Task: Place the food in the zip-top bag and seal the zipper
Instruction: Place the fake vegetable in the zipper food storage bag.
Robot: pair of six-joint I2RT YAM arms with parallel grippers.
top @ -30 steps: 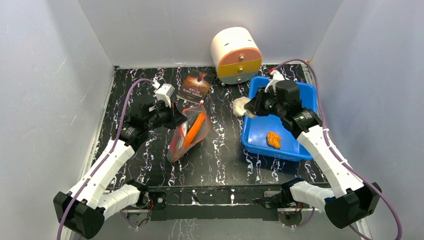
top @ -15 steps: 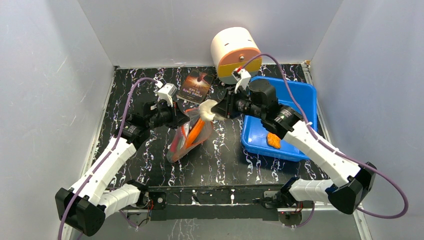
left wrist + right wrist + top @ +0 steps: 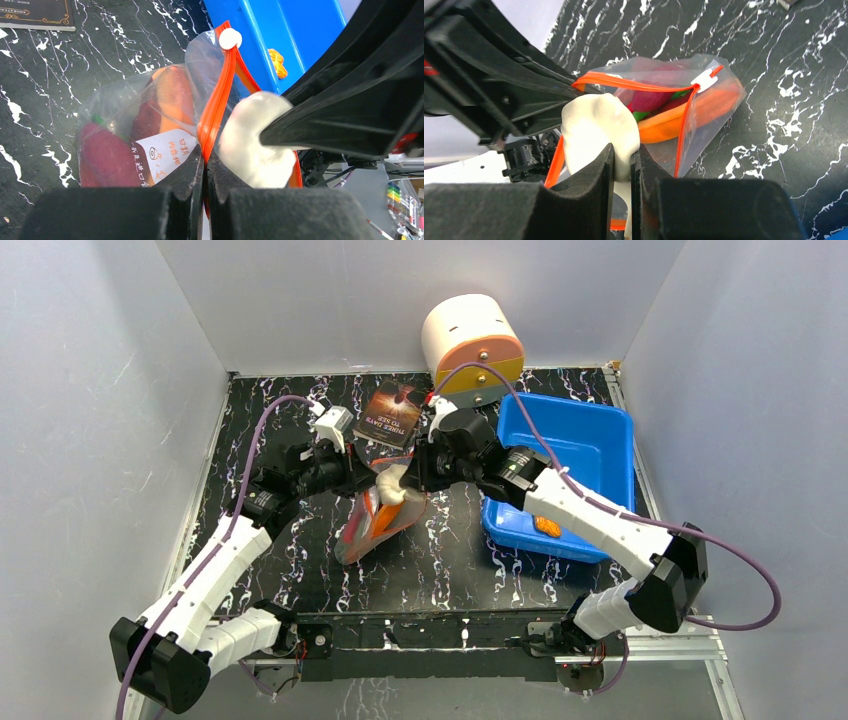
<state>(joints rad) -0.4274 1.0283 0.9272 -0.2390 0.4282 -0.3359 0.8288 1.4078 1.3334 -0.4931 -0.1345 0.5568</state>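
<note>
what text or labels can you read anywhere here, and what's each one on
"日期": on the white label of the zip-top bag, tilted; the line under it looks like "内容物", not certain.
Cover title on the book: too small to read.
Small line along the book's edge, left wrist view: blurred.
Nothing else is legible.

My top camera looks down from near edge over whole table (image 3: 450,540); wrist cameras sit close, facing each other across zip-top bag (image 3: 205,55).
</note>
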